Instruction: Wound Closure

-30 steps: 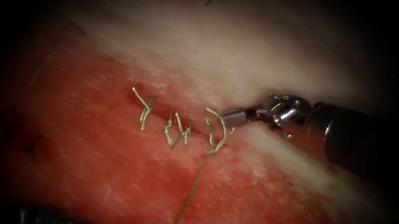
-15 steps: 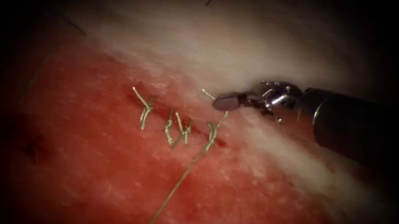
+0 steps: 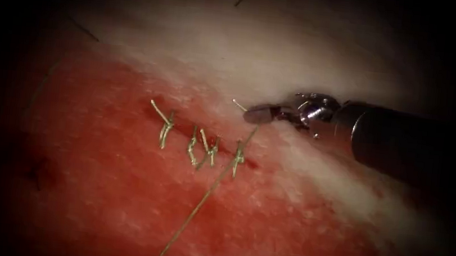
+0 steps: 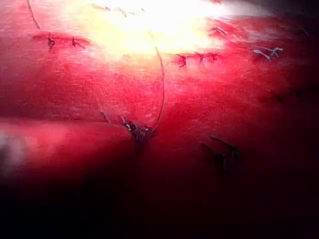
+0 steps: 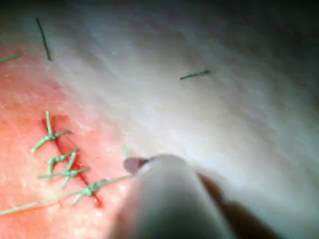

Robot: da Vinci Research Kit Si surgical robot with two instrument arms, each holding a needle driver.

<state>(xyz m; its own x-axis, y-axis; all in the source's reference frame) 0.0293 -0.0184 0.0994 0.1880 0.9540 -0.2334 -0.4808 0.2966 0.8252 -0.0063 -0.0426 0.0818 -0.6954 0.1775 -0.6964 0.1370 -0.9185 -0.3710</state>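
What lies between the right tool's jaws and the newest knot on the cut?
In the endoscope view, a taut thread runs from the right tool to the knot, over bare tissue.

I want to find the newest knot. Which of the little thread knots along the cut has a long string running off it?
The knot at the right end of the row, nearest the right arm's tool. A long thread runs from it; the other knots have short cut ends.

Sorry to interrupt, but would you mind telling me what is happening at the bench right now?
The right pincer is shut on the thread just right of the cut in the tissue. The loose loop seen a second ago has drawn down into a small knot, beside three finished stitches. The thread runs taut from the knot towards the lower left.
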